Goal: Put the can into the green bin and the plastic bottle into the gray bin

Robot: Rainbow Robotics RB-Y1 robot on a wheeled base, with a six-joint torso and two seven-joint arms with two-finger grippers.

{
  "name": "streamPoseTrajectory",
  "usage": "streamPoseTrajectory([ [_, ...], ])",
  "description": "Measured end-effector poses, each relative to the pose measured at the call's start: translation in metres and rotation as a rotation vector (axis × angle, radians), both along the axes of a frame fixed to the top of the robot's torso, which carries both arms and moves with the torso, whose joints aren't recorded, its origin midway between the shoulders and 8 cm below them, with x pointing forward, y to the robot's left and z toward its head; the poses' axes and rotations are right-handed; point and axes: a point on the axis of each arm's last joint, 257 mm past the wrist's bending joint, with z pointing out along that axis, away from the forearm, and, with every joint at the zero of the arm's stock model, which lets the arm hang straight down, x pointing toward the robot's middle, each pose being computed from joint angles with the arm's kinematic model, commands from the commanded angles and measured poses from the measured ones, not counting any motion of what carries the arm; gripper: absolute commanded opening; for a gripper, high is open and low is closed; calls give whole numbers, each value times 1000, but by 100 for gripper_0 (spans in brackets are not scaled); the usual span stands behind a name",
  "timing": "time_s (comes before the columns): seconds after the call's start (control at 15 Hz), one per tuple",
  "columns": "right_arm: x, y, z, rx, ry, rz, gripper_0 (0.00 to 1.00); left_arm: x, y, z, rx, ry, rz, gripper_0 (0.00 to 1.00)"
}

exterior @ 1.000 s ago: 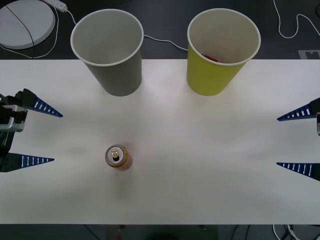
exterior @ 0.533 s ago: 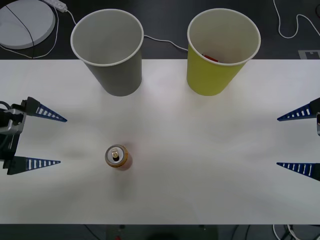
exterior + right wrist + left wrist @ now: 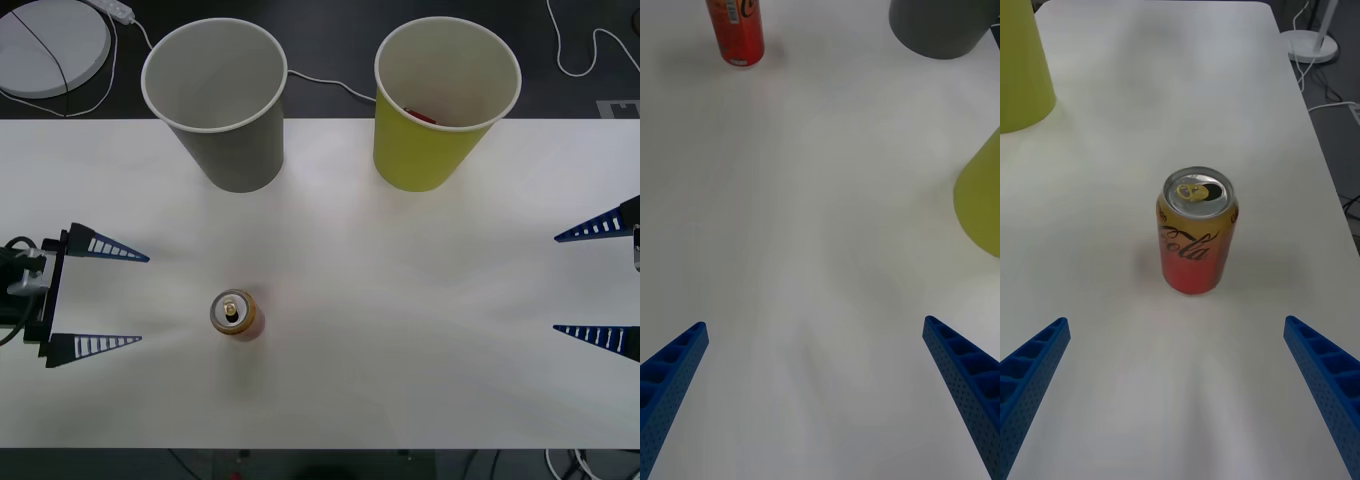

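Approach has begun: left gripper (image 3: 100, 297), fingers spread wide, has slid closer to the upright can (image 3: 235, 314) standing ahead of it, ungrasped; right gripper (image 3: 598, 284) waits open.

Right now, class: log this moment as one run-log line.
left gripper: open, beside the can, apart | right gripper: open, parked at table edge | green bin, gray bin: upright

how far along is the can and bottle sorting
Early. Something red already lies inside the green bin; what it is cannot be told. In hand: the open left gripper faces the upright can on the table, not touching. The right gripper waits open. Gray bin looks empty.
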Motion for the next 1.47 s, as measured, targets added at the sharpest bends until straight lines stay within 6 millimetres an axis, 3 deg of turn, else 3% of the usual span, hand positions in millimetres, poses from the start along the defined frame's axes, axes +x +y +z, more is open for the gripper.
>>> streamPoseTrajectory([
  [0.67, 0, 0, 0, 0, 0, 0, 100, -4, -9, -45, -157, 22, -31, 100],
  [1.47, 0, 0, 0, 0, 0, 0, 100, 8, -55, -76, -284, 46, 46, 100],
])
